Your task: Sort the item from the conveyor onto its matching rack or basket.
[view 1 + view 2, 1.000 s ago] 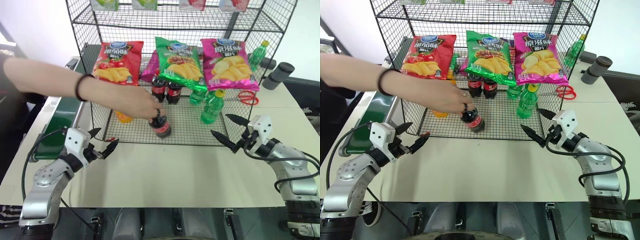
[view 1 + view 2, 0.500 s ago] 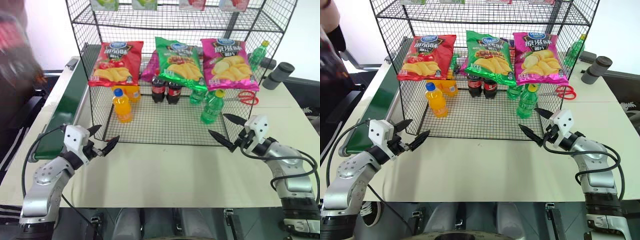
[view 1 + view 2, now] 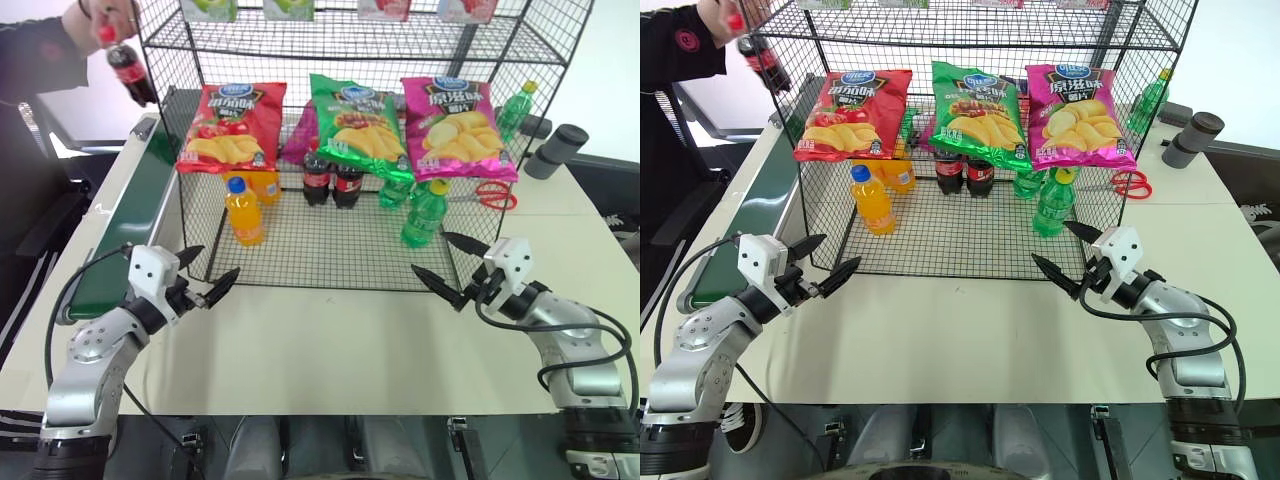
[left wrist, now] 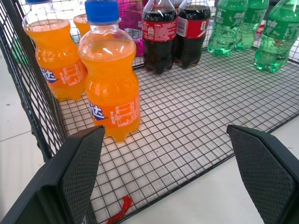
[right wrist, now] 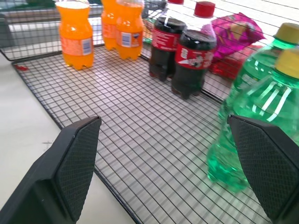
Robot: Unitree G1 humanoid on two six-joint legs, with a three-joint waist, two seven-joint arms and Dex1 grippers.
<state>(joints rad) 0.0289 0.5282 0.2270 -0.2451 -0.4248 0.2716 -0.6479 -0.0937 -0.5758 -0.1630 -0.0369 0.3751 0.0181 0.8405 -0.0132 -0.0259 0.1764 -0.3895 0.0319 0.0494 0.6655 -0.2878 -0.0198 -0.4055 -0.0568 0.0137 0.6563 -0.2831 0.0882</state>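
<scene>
The item, a small cola bottle [image 3: 130,75] with a red cap, hangs tilted in a person's hand at the far left, above the far end of the conveyor [image 3: 125,230]. That dark green belt runs along the left side of the black wire rack [image 3: 300,262]. My left gripper [image 3: 218,263] is open near the rack's front left corner, with nothing in it. My right gripper [image 3: 428,252] is open at the front right corner, also with nothing in it. Both are well apart from the item. The left wrist view looks along the open left gripper [image 4: 163,133] onto the mesh floor.
On the rack floor stand three orange bottles [image 3: 245,212], two cola bottles [image 3: 333,182] and green bottles [image 3: 425,212], with three chip bags [image 3: 350,125] behind. Red scissors [image 3: 490,195] and a grey cylinder [image 3: 556,150] lie to the right. Bare table [image 3: 320,350] lies in front.
The person's arm has left the rack, taking a cola bottle from its floor up to the far left above the conveyor. Both grippers have stayed open and in place.
</scene>
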